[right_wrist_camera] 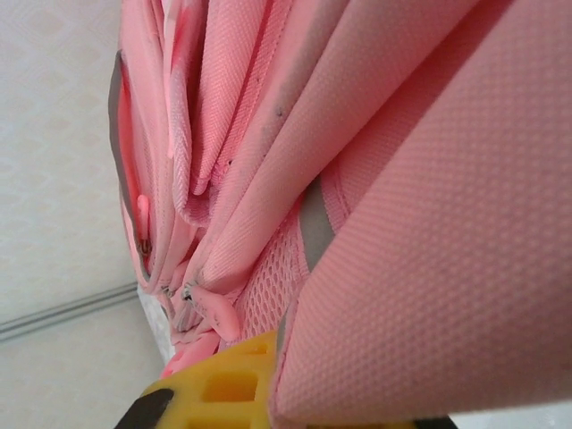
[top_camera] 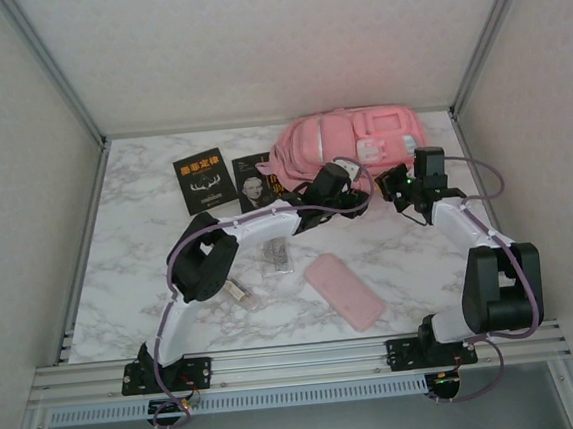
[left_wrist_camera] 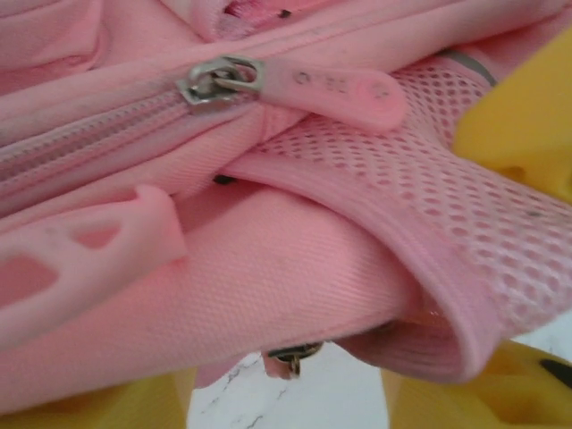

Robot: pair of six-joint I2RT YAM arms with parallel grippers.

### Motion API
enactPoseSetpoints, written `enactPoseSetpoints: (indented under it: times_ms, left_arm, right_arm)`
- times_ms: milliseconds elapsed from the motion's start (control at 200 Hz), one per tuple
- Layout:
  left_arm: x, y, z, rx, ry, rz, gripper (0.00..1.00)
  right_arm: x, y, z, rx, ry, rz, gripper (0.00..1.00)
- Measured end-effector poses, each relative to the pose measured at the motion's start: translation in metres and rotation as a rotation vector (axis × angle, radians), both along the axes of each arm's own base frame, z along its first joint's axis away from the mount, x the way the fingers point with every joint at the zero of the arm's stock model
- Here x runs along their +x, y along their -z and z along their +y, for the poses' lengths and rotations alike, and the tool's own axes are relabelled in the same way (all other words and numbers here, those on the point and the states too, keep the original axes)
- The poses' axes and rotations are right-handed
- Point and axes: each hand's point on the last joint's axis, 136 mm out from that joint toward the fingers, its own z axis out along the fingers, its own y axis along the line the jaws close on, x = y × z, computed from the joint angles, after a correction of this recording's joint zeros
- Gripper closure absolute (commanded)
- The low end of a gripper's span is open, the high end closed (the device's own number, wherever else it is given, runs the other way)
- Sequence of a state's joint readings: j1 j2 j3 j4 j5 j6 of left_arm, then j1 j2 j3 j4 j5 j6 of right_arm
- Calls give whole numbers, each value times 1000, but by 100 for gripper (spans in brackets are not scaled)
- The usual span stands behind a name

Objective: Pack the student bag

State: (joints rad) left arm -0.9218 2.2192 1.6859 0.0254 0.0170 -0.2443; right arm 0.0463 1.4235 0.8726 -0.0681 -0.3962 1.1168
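Observation:
The student bag, a large pink backpack, lies at the back of the table, right of centre. My left gripper is at the middle of its near edge. In the left wrist view a thick fold of the student bag lies between the yellow fingers, which stand apart on either side of it. A metal zip slider with a pink tab sits above the fold, and pink mesh is to the right. My right gripper is at the bag's near right edge, shut on bag fabric that drapes over its yellow finger.
Two black books lie left of the bag. A flat pink pencil case lies near the front centre. Two small clear items rest by the left arm. Metal frame posts and walls border the table.

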Motion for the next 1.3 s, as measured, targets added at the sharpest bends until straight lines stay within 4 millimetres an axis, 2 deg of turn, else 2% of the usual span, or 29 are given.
enactPoseSetpoints:
  times_ms: [100, 200, 240, 330, 496, 591, 701, 816, 906, 1036, 1236, 1256, 1301]
  left_arm:
    - [5, 2, 1, 11, -20, -12, 70]
    - [8, 5, 3, 26, -30, -27, 73]
    - [8, 6, 3, 28, -30, -30, 77]
    - [10, 5, 3, 36, -23, -44, 100]
    - [10, 7, 3, 31, 1, -53, 100]
    - [2, 13, 8, 6, 57, -26, 100]
    - [-3, 13, 30, -7, 107, 16, 100]
    - [5, 6, 57, -2, 114, 35, 100]
    - [10, 0, 70, 2, 126, 37, 100]
    - [6, 0, 78, 25, 162, 54, 100]
    - [-16, 2, 79, 45, 222, 121, 100]
    - [-17, 2, 77, 45, 224, 127, 100]
    - [-21, 1, 75, 45, 227, 141, 100]
  right_arm:
    - [2, -3, 0, 6, 4, -11, 100]
    - [3, -4, 0, 7, 3, -17, 100]
    - [3, -4, 0, 7, 3, -17, 100]
    - [3, -4, 1, 10, -1, -20, 100]
    - [2, -6, 2, -10, -21, -23, 100]
    - [0, -6, 1, -41, -50, -15, 100]
    - [-4, 0, -2, -70, -89, 14, 100]
    - [-4, 0, -6, -93, -122, 16, 100]
    - [0, -4, -9, -111, -147, 5, 100]
    - [5, -2, -14, -138, -181, 23, 100]
    - [13, 11, -20, -176, -231, 89, 100]
    - [13, 12, -21, -179, -233, 96, 94]
    - [15, 12, -22, -183, -236, 104, 71]
